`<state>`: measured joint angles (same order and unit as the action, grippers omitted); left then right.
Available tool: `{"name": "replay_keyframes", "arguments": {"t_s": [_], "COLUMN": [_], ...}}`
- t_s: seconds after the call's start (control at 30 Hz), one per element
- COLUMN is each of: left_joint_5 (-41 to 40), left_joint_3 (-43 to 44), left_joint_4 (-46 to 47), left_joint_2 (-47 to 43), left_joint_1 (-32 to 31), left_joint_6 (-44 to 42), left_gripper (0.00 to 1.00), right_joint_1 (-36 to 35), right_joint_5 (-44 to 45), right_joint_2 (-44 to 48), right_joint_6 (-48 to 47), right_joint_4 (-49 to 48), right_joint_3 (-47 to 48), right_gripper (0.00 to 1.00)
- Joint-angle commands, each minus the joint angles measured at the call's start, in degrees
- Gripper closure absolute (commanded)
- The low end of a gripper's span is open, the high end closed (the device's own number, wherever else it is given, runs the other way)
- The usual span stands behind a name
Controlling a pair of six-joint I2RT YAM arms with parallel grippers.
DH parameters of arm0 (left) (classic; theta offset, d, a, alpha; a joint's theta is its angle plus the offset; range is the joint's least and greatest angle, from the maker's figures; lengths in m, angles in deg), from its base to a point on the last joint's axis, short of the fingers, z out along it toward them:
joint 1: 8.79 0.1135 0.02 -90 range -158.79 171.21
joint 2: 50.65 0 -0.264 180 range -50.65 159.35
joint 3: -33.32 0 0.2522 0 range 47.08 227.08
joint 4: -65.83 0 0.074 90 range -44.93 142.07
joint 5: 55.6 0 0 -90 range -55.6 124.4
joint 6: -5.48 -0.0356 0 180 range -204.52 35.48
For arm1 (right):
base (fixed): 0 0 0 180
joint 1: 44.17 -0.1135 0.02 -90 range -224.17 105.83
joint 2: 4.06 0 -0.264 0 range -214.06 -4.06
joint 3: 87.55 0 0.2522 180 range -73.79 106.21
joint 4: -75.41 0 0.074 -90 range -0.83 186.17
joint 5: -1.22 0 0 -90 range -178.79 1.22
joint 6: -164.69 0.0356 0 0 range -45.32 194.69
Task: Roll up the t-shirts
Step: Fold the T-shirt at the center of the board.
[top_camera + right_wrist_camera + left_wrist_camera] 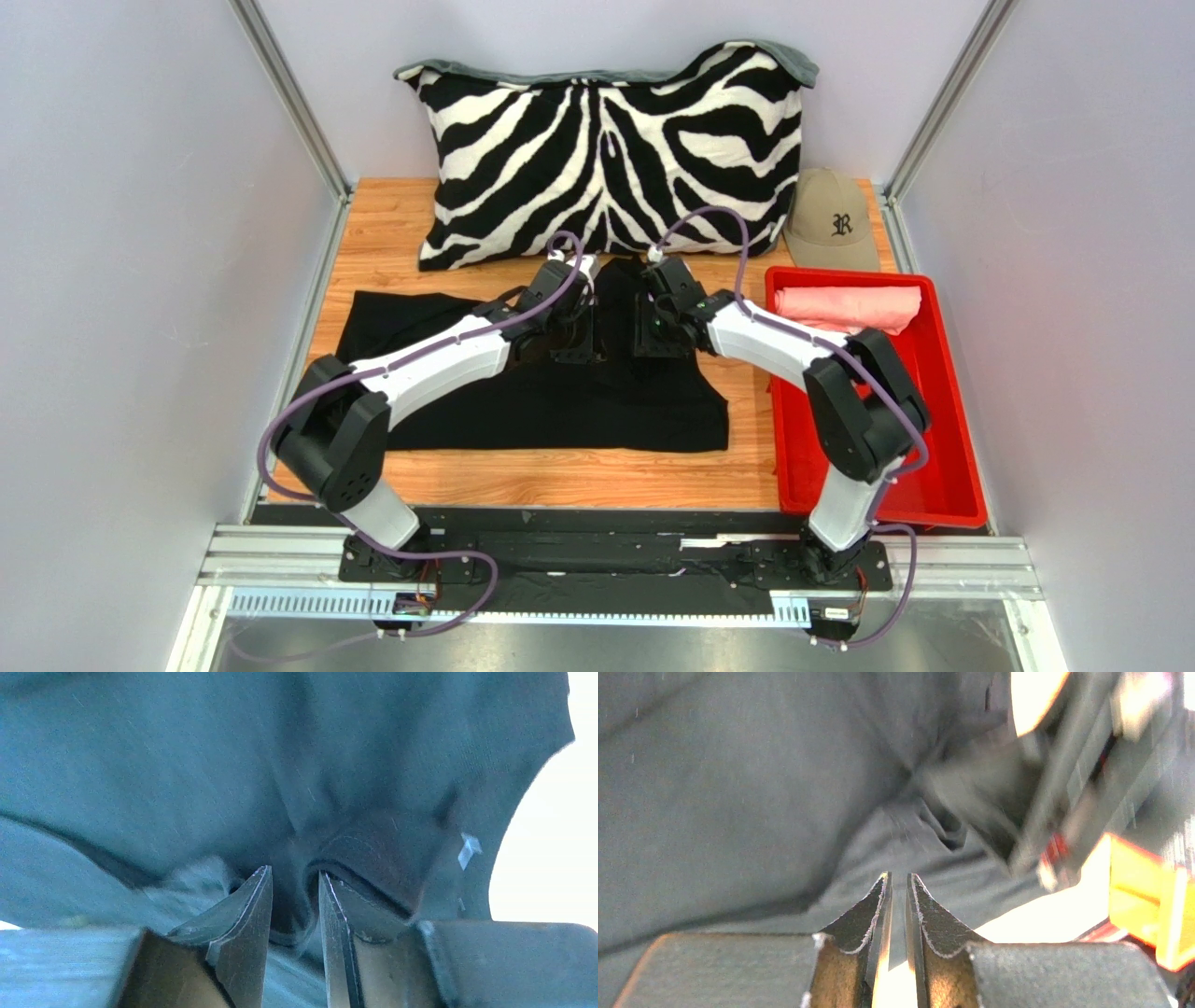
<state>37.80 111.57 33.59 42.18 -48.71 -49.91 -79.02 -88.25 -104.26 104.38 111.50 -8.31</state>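
The black t-shirt [561, 399] lies spread on the wooden table, its far edge bunched up in the middle. Both grippers are at that far edge, side by side. My left gripper [572, 340] [898, 876] has its jaws nearly together, and the black t-shirt [738, 777] lies loose beneath the tips. My right gripper [648, 336] [295, 875] has its jaws still apart, with a fold of the black t-shirt [210, 756] between them, not yet gripped. The salmon pink t-shirt [849, 305] lies rolled at the far end of the red tray [954, 420].
A zebra-striped pillow [610, 147] leans against the back wall just beyond both grippers. A tan cap [835, 221] sits at the back right, behind the tray. Bare wood [561, 476] shows in front of the shirt. Grey walls close in both sides.
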Motion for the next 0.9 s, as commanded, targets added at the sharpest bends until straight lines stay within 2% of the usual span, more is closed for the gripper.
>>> {"name": "replay_keyframes", "arguments": {"t_s": [0.0, 0.17, 0.3, 0.4, 0.57, 0.73, 0.87], "left_joint_5": [1.87, 5.91, 7.58, 7.68, 3.38, 1.52, 1.96], "left_joint_3": [-3.49, -5.95, -6.57, -5.78, -1.74, 2.57, 4.41], "left_joint_4": [0.20, 1.86, 3.97, 4.77, 4.51, 4.15, 2.93], "left_joint_2": [-5.55, -5.74, -3.90, -1.88, 3.22, 9.29, 11.84], "left_joint_1": [0.28, 0.20, -0.07, -0.07, 0.11, 2.65, 5.20], "left_joint_6": [0.37, 1.16, 1.95, 2.21, 2.30, 3.26, 3.45], "left_gripper": [0.79, 0.79, 0.79, 0.79, 0.78, 0.78, 0.78], "right_joint_1": [0.22, 1.36, 3.38, 4.35, 4.62, 4.62, 4.62], "right_joint_5": [0.26, -2.21, -1.94, 1.38, 4.91, 3.87, 0.62], "right_joint_2": [-4.99, -10.71, -10.63, -6.68, 0.09, 4.66, 3.79], "right_joint_6": [-1.30, -1.30, -1.39, -1.39, -0.60, 1.86, 3.70], "right_joint_4": [-1.06, 0.26, 2.02, 2.46, 3.16, -0.17, -2.90], "right_joint_3": [9.47, 16.79, 18.73, 16.80, 9.61, 0.81, -4.99], "right_gripper": [0.66, 0.66, 0.66, 0.66, 0.66, 0.68, 0.70]}}
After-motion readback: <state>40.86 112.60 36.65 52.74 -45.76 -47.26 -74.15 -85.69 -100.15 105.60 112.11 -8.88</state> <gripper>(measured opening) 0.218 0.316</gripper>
